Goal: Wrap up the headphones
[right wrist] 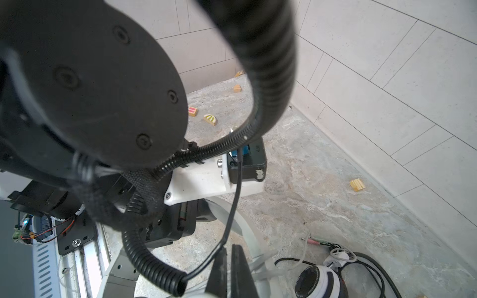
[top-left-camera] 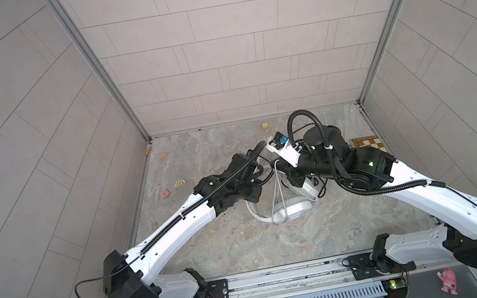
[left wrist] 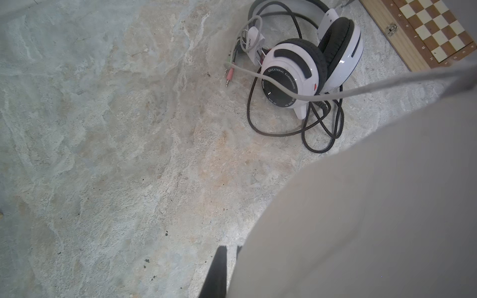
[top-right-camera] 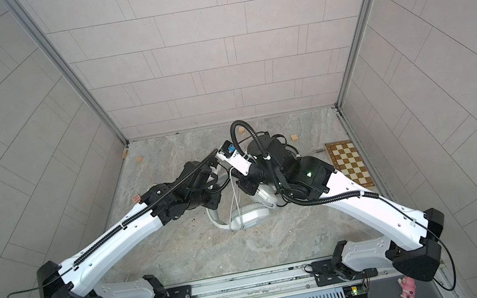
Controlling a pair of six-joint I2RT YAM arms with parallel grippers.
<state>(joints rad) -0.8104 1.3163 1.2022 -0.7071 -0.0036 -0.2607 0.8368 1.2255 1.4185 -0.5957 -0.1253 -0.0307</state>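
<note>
The right gripper point(right wrist: 230, 249) is seen with its jaws pressed together, and in both top views the loops of the grey cable point(top-left-camera: 275, 193) are drawn up to it from below, so the cable is taken to be pinched there. The left gripper point(left wrist: 230, 248) is closed almost fully; a dark finger point(left wrist: 218, 271) is pressed against a broad pale blur, which is read as the band of the white headset point(top-left-camera: 290, 211), held in the grip. In both top views the grippers are found close together near the middle of the table point(top-left-camera: 310, 236), the left one at eight o'clock of the right. The white headset is laid at six o'clock of the right gripper, its band curved up beneath the left gripper. The black-and-white headset point(left wrist: 304, 69) is set on its side at four o'clock of the right gripper, largely hidden beneath that arm in the top views, with its black cable point(left wrist: 278, 131) spilled around it and a pink plug point(left wrist: 229, 73) laid close by. A chessboard point(top-right-camera: 349, 164) is placed at the three o'clock edge of the table, and wooden blocks point(top-left-camera: 165, 194) are scattered toward ten and twelve o'clock
</note>
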